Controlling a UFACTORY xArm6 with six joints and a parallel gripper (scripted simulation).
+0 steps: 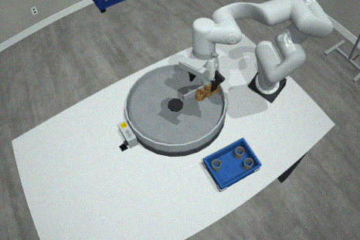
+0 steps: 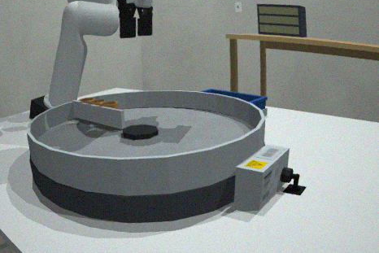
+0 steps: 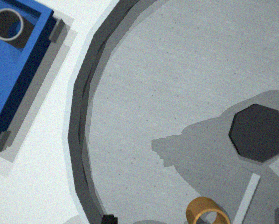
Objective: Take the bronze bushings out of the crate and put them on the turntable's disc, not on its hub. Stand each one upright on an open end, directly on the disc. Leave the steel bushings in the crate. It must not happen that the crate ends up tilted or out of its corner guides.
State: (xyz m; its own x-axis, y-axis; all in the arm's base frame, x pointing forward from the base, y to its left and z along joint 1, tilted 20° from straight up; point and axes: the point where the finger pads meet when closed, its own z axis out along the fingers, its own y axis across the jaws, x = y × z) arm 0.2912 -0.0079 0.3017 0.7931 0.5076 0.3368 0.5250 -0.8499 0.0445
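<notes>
Three bronze bushings [image 1: 201,94] [image 2: 98,101] stand upright in a row on the turntable's grey disc [image 1: 154,97] [image 2: 203,127] [image 3: 190,75], at its far edge behind a low grey bar [image 1: 189,92] [image 2: 102,116] [image 3: 247,197]. One of the bronze bushings [image 3: 206,212] shows at the bottom of the wrist view. My gripper [image 1: 205,78] [image 2: 135,21] is open and empty, well above them. The black hub [image 1: 174,105] [image 2: 140,132] [image 3: 257,132] is bare. The blue crate [image 1: 222,149] [image 2: 244,96] [image 3: 20,85] holds three steel bushings [image 1: 216,164] [image 1: 239,152] [image 1: 248,163] [image 3: 6,24], all upright.
The turntable has a raised rim [image 1: 193,141] [image 2: 142,163] and a motor box with a yellow label [image 1: 127,133] [image 2: 260,176] on its side. The arm's base [image 1: 268,86] stands on the table behind the turntable. A wooden table [image 2: 305,45] stands far behind.
</notes>
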